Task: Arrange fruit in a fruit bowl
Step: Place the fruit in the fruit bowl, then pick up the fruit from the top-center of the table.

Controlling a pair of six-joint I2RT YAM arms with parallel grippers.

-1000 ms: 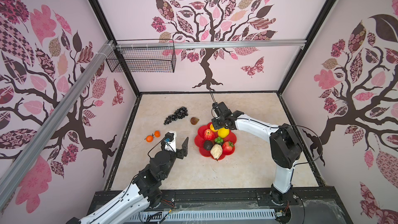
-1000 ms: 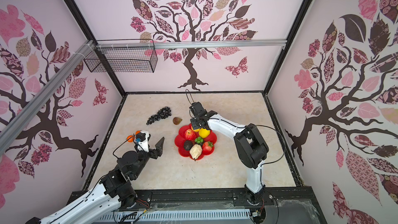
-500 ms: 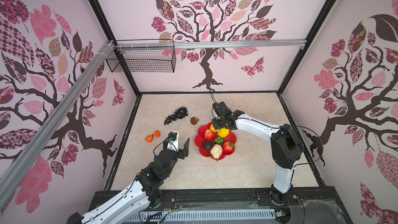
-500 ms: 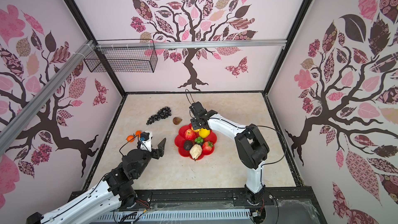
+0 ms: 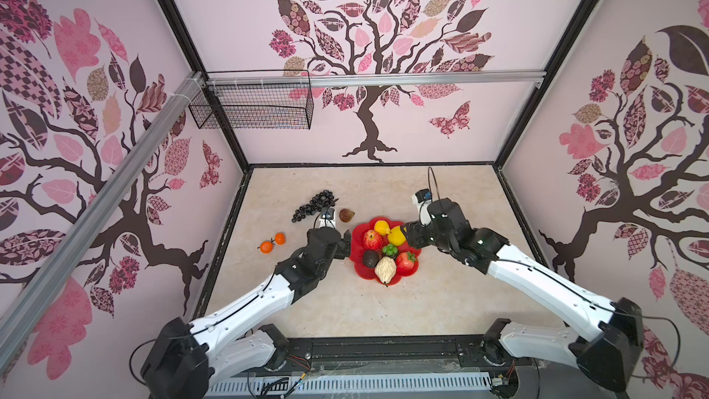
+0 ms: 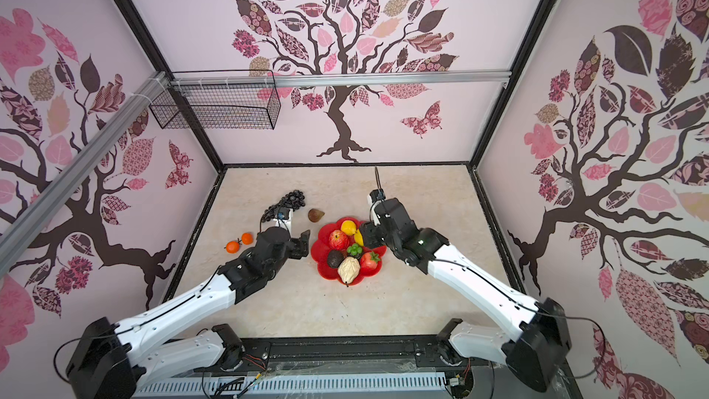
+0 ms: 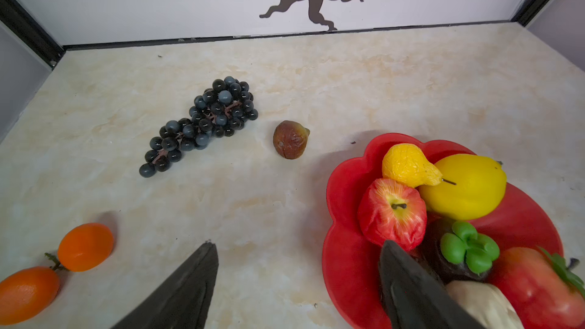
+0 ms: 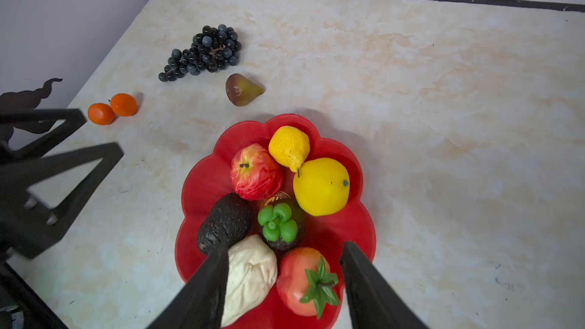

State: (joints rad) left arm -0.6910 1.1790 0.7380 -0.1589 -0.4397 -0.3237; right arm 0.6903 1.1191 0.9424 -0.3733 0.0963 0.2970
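The red fruit bowl (image 5: 410, 272) (image 8: 202, 185) holds an apple (image 5: 372, 239), a yellow lemon, a small yellow pear, an avocado (image 5: 370, 259), a cream pear (image 5: 385, 269) and a strawberry (image 5: 406, 261). On the table to its left lie the black grapes (image 5: 314, 205) (image 7: 202, 125), a brown fig (image 5: 346, 215) (image 7: 289, 139) and two oranges (image 5: 265, 246) (image 7: 85, 246). My left gripper (image 5: 344, 242) (image 7: 296, 245) is open and empty at the bowl's left rim. My right gripper (image 5: 405, 234) (image 8: 285, 246) hovers open above the bowl, holding nothing.
A black wire basket (image 5: 253, 107) hangs from the aluminium rail (image 5: 422, 78) at the back left. Patterned walls close in the table on three sides. The left arm's fingers (image 8: 63, 169) show beside the bowl in the right wrist view.
My right gripper has opened and drawn back to the right from the small yellow pear, which stays in the bowl. The left gripper has moved forward and right, up to the bowl's rim.
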